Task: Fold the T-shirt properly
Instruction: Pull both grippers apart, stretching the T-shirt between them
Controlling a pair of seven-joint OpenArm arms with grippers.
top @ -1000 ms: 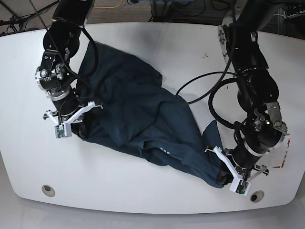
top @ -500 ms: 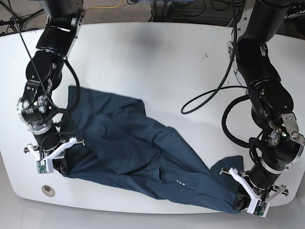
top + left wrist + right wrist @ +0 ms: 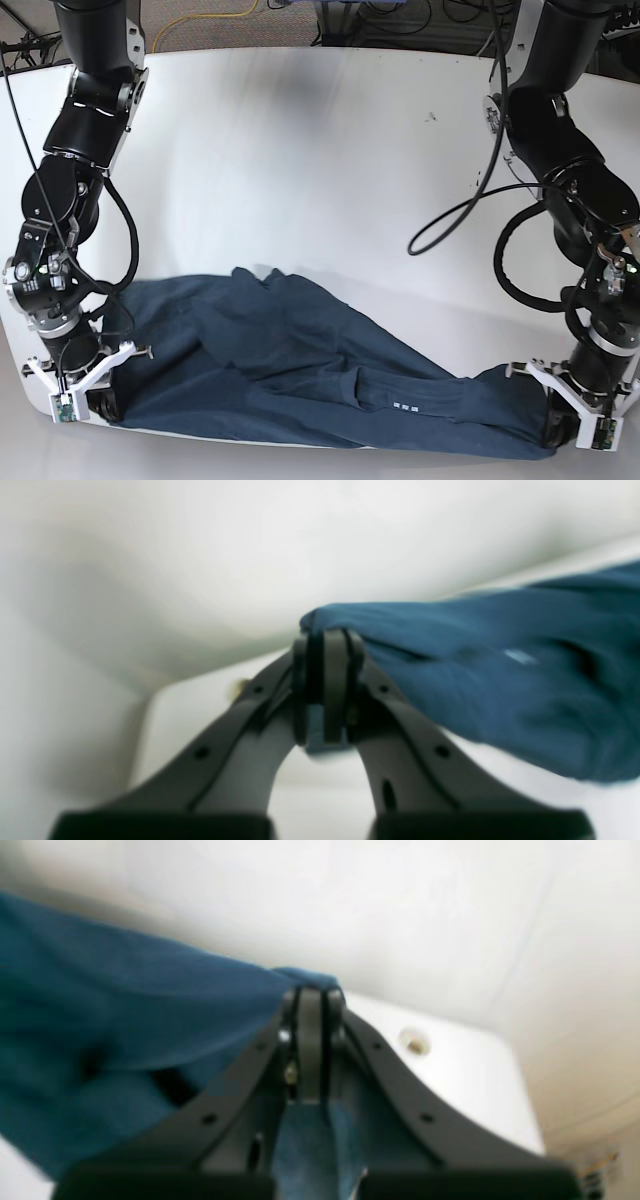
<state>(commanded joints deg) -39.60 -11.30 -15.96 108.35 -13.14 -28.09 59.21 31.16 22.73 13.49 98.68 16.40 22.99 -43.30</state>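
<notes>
The dark navy T-shirt [image 3: 300,375] lies stretched in a wrinkled band along the table's front edge, a small white label print [image 3: 403,406] showing on it. My left gripper [image 3: 560,430], at the base view's lower right, is shut on one end of the cloth; in the left wrist view its pads [image 3: 325,680] pinch blue fabric [image 3: 500,680]. My right gripper [image 3: 100,403], at the lower left, is shut on the other end, and the right wrist view shows its fingertips [image 3: 310,1010] clamped on the T-shirt [image 3: 125,1015].
The white table [image 3: 320,170] spreads behind the shirt. A round metal fitting [image 3: 414,1041] sits in the tabletop near the corner by my right gripper. Black cables [image 3: 470,215] hang from the arm at the right. Both grippers are at the table's front edge.
Both arms have pulled the T-shirt toward the front edge and farther apart. The cloth went from a bunched diagonal heap to a long low band.
</notes>
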